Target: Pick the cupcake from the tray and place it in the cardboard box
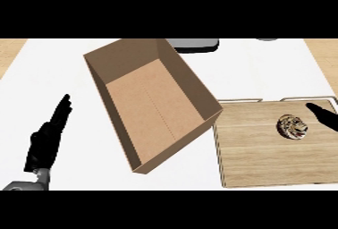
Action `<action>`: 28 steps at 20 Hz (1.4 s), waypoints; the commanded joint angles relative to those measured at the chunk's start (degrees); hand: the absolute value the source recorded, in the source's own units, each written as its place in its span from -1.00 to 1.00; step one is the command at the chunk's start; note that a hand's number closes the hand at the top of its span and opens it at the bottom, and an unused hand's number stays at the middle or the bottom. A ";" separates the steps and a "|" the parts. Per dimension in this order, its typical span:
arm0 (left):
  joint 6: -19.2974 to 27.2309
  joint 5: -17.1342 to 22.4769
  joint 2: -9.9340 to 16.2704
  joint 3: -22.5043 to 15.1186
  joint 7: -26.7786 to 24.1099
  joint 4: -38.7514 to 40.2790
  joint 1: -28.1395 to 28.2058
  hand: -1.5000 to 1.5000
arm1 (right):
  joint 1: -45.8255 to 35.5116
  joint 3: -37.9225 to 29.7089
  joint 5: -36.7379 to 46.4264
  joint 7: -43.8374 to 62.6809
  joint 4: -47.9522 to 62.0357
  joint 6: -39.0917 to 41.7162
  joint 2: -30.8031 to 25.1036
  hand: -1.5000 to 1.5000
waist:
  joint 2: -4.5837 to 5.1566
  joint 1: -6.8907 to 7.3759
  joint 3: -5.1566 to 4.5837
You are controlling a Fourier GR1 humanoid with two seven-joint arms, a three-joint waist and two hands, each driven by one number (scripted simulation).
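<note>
A cupcake (pixel 293 126) with brown and white topping lies on the wooden tray (pixel 264 156) at the right. My right hand (pixel 323 116) enters from the right edge, its fingers just right of the cupcake and apart from it; only part of the hand shows. An open cardboard box (pixel 153 107) stands in the middle of the white counter, empty inside. My left hand (pixel 48 136) rests at the lower left, fingers straight and pointing up, holding nothing.
A grey object (pixel 192 44) sits at the far edge behind the box. The tray has metal handles (pixel 307 98) along its far side. White counter (pixel 59 76) spreads left of the box.
</note>
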 commanded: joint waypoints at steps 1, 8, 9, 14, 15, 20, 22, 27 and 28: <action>-0.37 -0.35 0.71 -0.32 0.07 -2.59 3.34 0.00 | 5.79 3.84 7.62 8.95 0.02 6.30 -6.31 -1.00 | -0.21 0.08 -0.14; 1.31 -1.87 -0.59 -1.24 2.34 -3.39 1.41 0.00 | 6.49 11.87 6.24 31.11 -8.21 30.42 -15.19 -1.00 | -0.28 -0.12 -0.28; 0.87 -1.55 -0.21 -0.09 -0.44 -1.12 1.71 0.00 | 7.10 11.35 4.73 32.53 -9.05 34.81 -18.33 -1.00 | -0.17 -0.66 -0.33; 0.10 -2.18 -0.33 -0.89 2.28 -2.68 0.45 0.00 | -2.63 14.51 -0.48 48.92 -13.18 46.07 -18.42 -1.00 | 0.02 0.76 -0.05; 0.13 -1.43 -0.83 -0.20 2.04 -3.17 1.24 0.00 | 0.38 14.15 -2.09 51.53 -18.26 46.84 -17.54 -1.00 | -0.16 -0.11 -0.02; -0.95 -2.70 -2.64 0.83 -0.02 1.36 0.03 0.00 | -5.42 16.64 2.72 55.85 -12.52 46.87 -12.26 -1.00 | 0.11 0.05 0.06; -0.76 -2.78 -2.26 1.35 0.91 -2.79 2.31 0.00 | -5.07 17.67 5.55 58.01 -12.76 45.26 -10.14 -1.00 | 0.05 0.21 0.07; -0.66 -5.04 -3.18 0.61 4.38 -2.54 -0.78 0.00 | -3.13 17.97 8.96 56.63 -10.54 45.37 -8.42 -1.00 | 0.06 -0.15 0.08; -1.70 -3.60 -1.60 2.14 3.06 -6.12 3.50 0.00 | -1.19 18.54 7.89 59.83 -15.11 47.44 -8.17 -1.00 | -0.08 -0.05 0.07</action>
